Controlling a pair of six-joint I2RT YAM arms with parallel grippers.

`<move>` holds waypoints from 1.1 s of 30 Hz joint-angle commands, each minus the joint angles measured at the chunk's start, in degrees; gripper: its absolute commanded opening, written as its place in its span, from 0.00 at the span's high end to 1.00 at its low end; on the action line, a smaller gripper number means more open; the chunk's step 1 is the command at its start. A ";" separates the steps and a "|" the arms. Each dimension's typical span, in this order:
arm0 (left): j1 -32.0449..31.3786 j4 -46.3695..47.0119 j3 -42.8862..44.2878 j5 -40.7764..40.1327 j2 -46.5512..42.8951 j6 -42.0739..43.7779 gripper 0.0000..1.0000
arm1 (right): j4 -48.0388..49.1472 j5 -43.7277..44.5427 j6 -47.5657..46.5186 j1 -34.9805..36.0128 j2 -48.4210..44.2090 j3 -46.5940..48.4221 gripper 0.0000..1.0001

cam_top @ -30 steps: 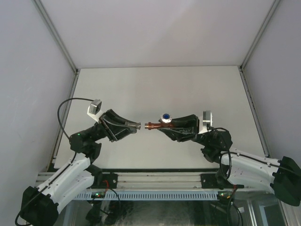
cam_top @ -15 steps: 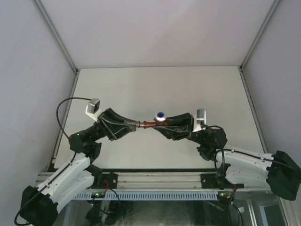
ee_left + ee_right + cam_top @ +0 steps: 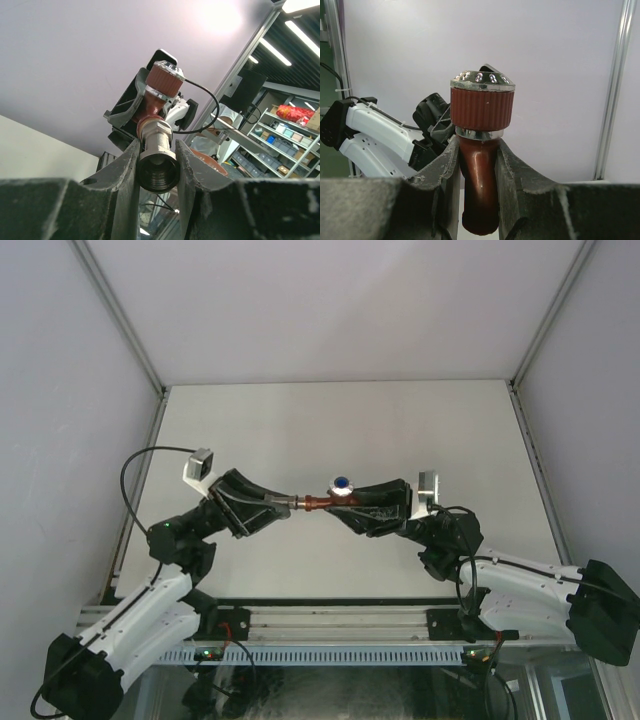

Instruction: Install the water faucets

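Observation:
My left gripper [image 3: 272, 504] is shut on a grey-silver metal fitting [image 3: 289, 504], held above the table; in the left wrist view the fitting [image 3: 157, 160] sits between my fingers, its threaded bore facing the camera. My right gripper [image 3: 352, 502] is shut on the red-brown tap body [image 3: 322, 504] with its knob [image 3: 343, 485] on top; in the right wrist view the tap body [image 3: 480, 185] stands between my fingers under the ribbed knob [image 3: 482, 105]. The tap's end meets the fitting's far end mid-air between the two grippers.
The grey table [image 3: 340, 430] lies below both arms, with white walls on three sides. An aluminium rail [image 3: 330, 615] runs along the near edge by the arm bases.
The right gripper has moved left with the tap body, closing the gap to the fitting; tap and fitting now meet. The left gripper has barely moved.

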 commanded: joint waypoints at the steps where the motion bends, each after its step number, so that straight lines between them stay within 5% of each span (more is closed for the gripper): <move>1: -0.61 -1.38 4.15 -0.86 -0.95 1.71 1.00 | 1.55 0.48 -1.15 0.47 -1.30 3.02 1.00; 33: -0.91 -2.50 5.60 0.43 -1.74 1.33 1.00 | -2.40 -0.89 -0.76 0.52 0.74 4.30 1.00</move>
